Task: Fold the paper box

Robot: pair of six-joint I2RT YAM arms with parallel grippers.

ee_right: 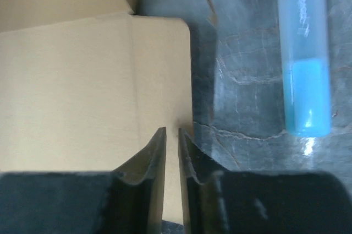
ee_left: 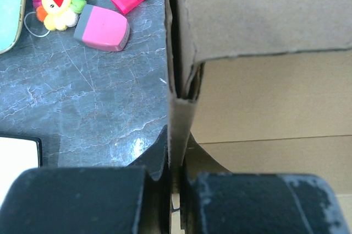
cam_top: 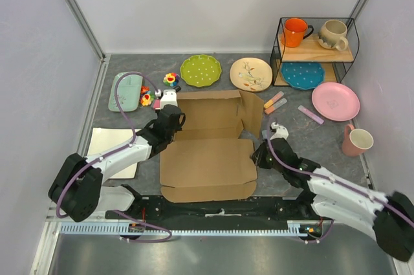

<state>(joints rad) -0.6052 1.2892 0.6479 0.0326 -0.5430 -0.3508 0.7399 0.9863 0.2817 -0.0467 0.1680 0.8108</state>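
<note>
Tabletop (cam_top: 323,142) of dark grey, marble-veined sheet carries everything. The paper box (cam_top: 207,158), plain brown corrugated cardboard, lies at its centre between the two arms. Its near panel lies flat with rounded corner tabs, and its far part has side flaps raised.

A black wire rack (cam_top: 279,48) in the far right corner holds an orange mug (cam_top: 295,31) and a cream mug (cam_top: 334,34) on its upper wooden board. A blue plate (cam_top: 302,74) sits on the lower board.

A white tray (cam_top: 103,140) lies at the left, partly under the left arm.

The left gripper (ee_left: 176,151) is clamped on the box's thin upright left wall. The right gripper (ee_right: 171,135) sits at the edge of the flat right tab, its jaws drawn to a narrow slit. Whether they pinch the card I cannot tell.

Just left of the box lie a smooth pink eraser (ee_left: 103,27) and a fuzzy flower toy (ee_left: 58,3).
</note>
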